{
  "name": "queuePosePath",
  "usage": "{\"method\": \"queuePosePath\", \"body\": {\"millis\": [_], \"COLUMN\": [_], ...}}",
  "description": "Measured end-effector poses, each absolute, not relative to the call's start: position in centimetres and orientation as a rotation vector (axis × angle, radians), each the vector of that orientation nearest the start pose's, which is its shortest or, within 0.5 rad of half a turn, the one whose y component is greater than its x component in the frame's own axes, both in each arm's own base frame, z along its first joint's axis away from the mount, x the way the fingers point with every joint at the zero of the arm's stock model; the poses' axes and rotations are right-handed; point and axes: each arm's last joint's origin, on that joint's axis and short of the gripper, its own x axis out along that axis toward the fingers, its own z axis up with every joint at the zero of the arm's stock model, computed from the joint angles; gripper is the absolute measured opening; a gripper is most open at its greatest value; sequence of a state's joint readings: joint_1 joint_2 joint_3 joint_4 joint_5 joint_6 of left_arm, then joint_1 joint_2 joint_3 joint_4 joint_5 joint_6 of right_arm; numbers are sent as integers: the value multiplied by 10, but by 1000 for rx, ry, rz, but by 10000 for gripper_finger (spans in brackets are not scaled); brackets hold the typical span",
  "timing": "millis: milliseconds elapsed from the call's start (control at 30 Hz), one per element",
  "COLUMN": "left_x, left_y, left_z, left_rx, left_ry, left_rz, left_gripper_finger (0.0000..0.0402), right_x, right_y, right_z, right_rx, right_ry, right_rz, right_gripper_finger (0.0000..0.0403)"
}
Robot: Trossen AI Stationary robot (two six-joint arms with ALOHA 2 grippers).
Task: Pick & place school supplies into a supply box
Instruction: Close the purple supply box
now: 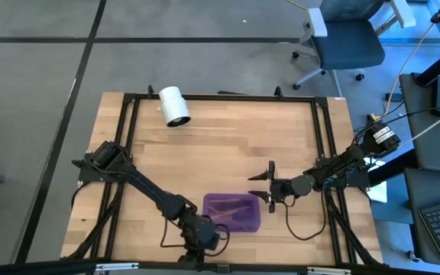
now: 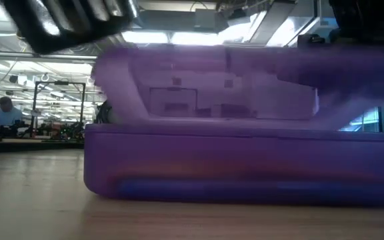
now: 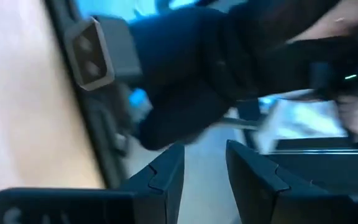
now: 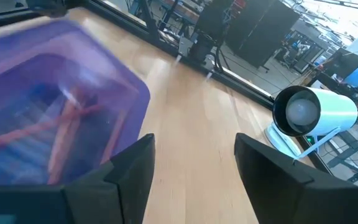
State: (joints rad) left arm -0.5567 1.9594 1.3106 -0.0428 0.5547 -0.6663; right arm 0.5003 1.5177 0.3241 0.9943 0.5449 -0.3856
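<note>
The purple supply box lies near the table's front edge and fills the low view. Its see-through lid stands over the lower half. Thin school supplies, orange and blue among them, lie inside. My left gripper is at the box's near left corner, open, with nothing between its fingers. It shows dark above the box's left end in the low view. My right gripper hovers open just right of the box.
A white lamp stands at the table's far left, also in the right wrist view. Black frame rails run around the table. Bare wood stretches between box and lamp. A seated person shows far off.
</note>
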Motion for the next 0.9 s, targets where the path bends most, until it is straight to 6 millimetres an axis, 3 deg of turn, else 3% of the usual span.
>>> {"method": "queuePosePath", "body": {"millis": [133,300,467,600,733,900], "left_x": [350,351,359,359,361,362], "left_y": [-240,-243,-216,-194,-181,-176], "left_z": [194,205,227,236,217,190], "left_rx": [-726,-774,-544,-274,-123,-160], "left_ry": [1130,1101,814,583,512,576], "left_rz": [-857,-977,-896,-614,-302,-251], "left_gripper_finger": [111,111,112,111,112,112], "right_x": [220,224,235,252,269,285], "right_y": [103,105,117,131,144,161], "right_z": [143,148,158,168,168,176], "right_rx": [-458,-225,-128,-30,59,60], "right_ry": [179,158,158,275,528,661], "right_rz": [-13,-37,136,252,245,233], "right_gripper_finger": [225,225,225,225,225,225]}}
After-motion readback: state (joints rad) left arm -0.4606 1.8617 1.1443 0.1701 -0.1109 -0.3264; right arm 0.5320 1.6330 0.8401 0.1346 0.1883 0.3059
